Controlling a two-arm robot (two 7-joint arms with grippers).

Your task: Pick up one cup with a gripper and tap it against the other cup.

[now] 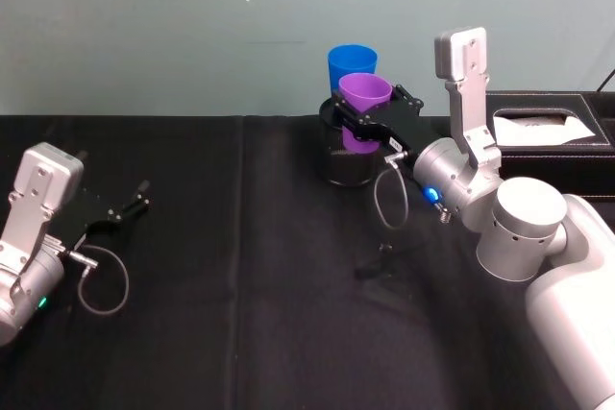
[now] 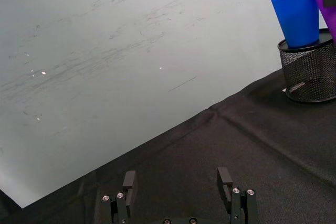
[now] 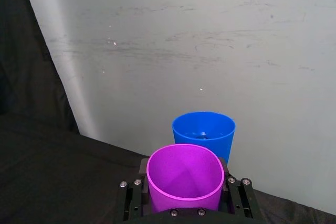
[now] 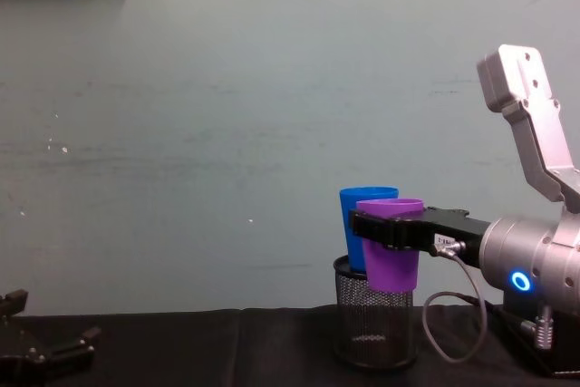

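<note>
1. The purple cup (image 1: pixel 366 93) is hanging in the air, upright and mouth up. Its lower part is hanging over the rim of the black wire-mesh pen holder (image 1: pixel 344 168), just in front of the blue cup (image 1: pixel 352 60).
2. The blue cup is standing on top of that holder, and its rim is sitting slightly higher than the purple one. The two are sitting right next to each other, but I cannot tell whether the walls are touching.
3. Handling, as a judgement: the purple tumbler is looking like thin plastic, so light, smooth and a bit slippery, and the wall is likely flexing if squeezed hard. The tapered wall just below the rim is looking like the best place to hold it. The blue cup is only resting on top of the holder, so a hard tap is risking tipping it.
4. The right gripper (image 1: pixel 370 114) is clamping the purple cup across its upper wall, one flat jaw on each side, below the rim.
5. The right arm is reaching forward and inward from the right, with the wrist roughly level and the blue ring glowing.
6. The left gripper (image 1: pixel 135 201) is idling low at the left over the black cloth table (image 1: pixel 240 285), with its fingers (image 2: pixel 129 179) spread and grasping nothing.
7. A black stitched box (image 1: pixel 548 132) is sitting at the far right.
</note>
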